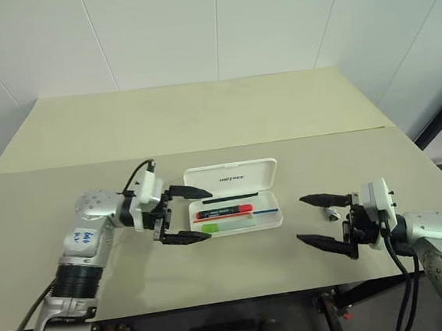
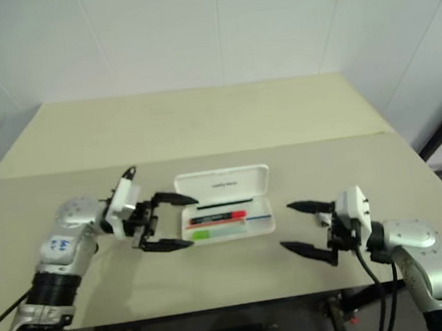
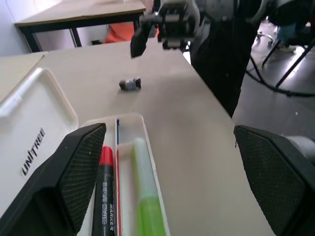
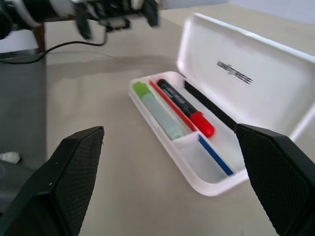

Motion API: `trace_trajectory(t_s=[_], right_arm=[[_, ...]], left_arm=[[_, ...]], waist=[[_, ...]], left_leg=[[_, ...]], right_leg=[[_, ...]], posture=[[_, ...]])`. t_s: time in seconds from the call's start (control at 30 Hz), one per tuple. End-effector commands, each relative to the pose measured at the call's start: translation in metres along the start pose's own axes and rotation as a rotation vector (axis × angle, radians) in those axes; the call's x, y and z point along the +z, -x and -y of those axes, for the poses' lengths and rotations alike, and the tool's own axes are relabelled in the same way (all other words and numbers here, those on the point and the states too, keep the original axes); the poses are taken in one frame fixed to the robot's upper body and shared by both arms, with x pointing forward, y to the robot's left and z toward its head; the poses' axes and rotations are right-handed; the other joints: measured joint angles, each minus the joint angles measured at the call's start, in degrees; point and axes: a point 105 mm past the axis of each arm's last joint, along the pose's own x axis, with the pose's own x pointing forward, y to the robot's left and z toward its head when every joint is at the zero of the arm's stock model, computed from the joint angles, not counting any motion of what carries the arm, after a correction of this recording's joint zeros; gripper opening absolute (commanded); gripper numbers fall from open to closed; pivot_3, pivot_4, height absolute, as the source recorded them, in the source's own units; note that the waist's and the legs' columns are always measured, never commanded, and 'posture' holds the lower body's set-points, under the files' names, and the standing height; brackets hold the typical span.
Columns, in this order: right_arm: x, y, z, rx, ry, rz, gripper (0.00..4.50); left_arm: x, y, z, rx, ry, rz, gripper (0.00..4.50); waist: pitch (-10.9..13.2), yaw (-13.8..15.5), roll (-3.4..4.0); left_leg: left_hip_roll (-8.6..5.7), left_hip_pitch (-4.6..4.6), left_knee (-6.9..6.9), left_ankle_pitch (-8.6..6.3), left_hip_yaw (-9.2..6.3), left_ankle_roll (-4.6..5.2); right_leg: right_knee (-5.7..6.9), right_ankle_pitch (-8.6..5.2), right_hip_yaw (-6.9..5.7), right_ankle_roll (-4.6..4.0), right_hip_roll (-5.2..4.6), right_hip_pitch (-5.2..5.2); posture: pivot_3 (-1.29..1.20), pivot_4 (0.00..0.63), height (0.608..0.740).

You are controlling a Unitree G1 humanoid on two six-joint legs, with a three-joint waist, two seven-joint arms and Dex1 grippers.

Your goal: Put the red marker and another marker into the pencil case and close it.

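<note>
Centrally on the table (image 1: 201, 120): pencil case (image 1: 233, 180) lying open, lid tipped back to the far side. Inside, red marker (image 1: 224, 210) on the far side, green-capped marker (image 1: 211, 228) near, partly masked by the left gripper (image 1: 188, 214), spread wide, empty. Right gripper (image 1: 320, 218) likewise wide, empty, with small grey object (image 1: 333, 213) half-hidden between its fingers.

Even, bright indoor light with soft shadows on the table (image 1: 202, 128); right eye view slightly blurred.
</note>
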Motion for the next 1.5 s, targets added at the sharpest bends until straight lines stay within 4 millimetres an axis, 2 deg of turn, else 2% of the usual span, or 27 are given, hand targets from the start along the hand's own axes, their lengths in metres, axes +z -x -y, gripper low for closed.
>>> trace_trajectory(t_s=[0.03, 0.17, 0.3, 0.4, 0.57, 0.9, 1.33, 1.43, 1.5], right_arm=[[0.011, 0.009, 0.012, -0.091, 0.026, 0.044, 4.50], [0.007, 0.018, 0.022, -0.207, 0.030, 0.039, 4.50], [-0.006, 0.027, 0.031, -0.365, 0.035, -0.014, 4.50], [-0.017, 0.031, 0.038, -0.454, 0.031, -0.058, 4.50], [-0.037, 0.030, 0.041, -0.558, -0.013, -0.103, 4.50], [-0.058, 0.020, 0.034, -0.602, -0.092, -0.130, 4.50], [-0.087, 0.035, 0.039, -0.759, -0.149, -0.208, 4.50], [-0.088, 0.035, 0.040, -0.778, -0.158, -0.209, 3.85], [-0.088, 0.035, 0.040, -0.782, -0.160, -0.207, 3.22]], left_arm=[[0.024, 0.008, 0.004, 0.020, -0.024, 0.026, 4.46], [0.042, 0.012, -0.004, 0.096, -0.043, 0.068, 4.46], [0.052, 0.014, -0.006, 0.122, -0.046, 0.093, 4.46], [0.050, 0.016, -0.002, 0.100, -0.024, 0.085, 4.46], [0.044, 0.021, -0.003, 0.081, -0.025, 0.045, 4.46], [0.040, 0.025, 0.000, 0.070, -0.030, 0.003, 4.46], [0.039, 0.024, 0.001, 0.064, -0.046, -0.013, 4.46], [0.038, 0.023, 0.000, 0.061, -0.048, -0.011, 4.50], [0.038, 0.022, 0.000, 0.060, -0.048, -0.010, 4.50]], waist=[[0.0, 0.0, 0.00], [0.0, 0.0, 0.00], [0.0, 0.0, 0.00], [0.0, -0.1, 0.00], [0.0, -0.1, 0.00], [0.0, -0.1, 0.00], [0.0, -0.1, 0.00], [0.0, -0.1, -0.01], [0.0, -0.1, -0.01]], left_leg=[[0.01, 0.00, -0.01, 0.00, 0.00, 0.00], [0.00, 0.01, -0.01, 0.00, 0.00, 0.00], [0.00, 0.00, -0.02, 0.00, -0.01, 0.00], [-0.01, 0.00, -0.02, 0.00, 0.00, 0.00], [0.00, 0.02, -0.02, 0.00, 0.01, 0.00], [-0.01, 0.01, -0.03, 0.00, 0.01, 0.00], [0.00, 0.02, -0.02, 0.00, 0.01, 0.00], [-0.01, 0.02, 0.01, 0.00, 0.01, 0.00], [-0.01, 0.03, 0.04, 0.00, 0.01, 0.00]], right_leg=[[0.01, -0.03, 0.00, -0.04, 0.01, 0.00], [0.02, -0.07, 0.00, -0.03, 0.01, 0.00], [0.02, -0.08, 0.00, -0.01, 0.00, -0.01], [0.02, -0.11, 0.00, -0.05, 0.01, -0.01], [0.04, -0.38, 0.02, -0.57, 0.01, -0.02], [0.04, -0.40, 0.03, -0.59, 0.01, -0.02], [0.04, -0.41, 0.03, -0.59, 0.01, -0.01], [0.03, -0.41, 0.04, -0.65, 0.01, 0.01], [0.01, -0.41, 0.05, -0.68, 0.01, 0.03]], posture=[[0.00, 0.150, 0.740], [0.00, 0.150, 0.740], [0.00, 0.150, 0.740], [0.00, 0.150, 0.740], [0.00, 0.150, 0.740], [0.00, 0.150, 0.740], [0.00, 0.150, 0.740], [0.00, 0.150, 0.740], [0.00, 0.150, 0.740]])
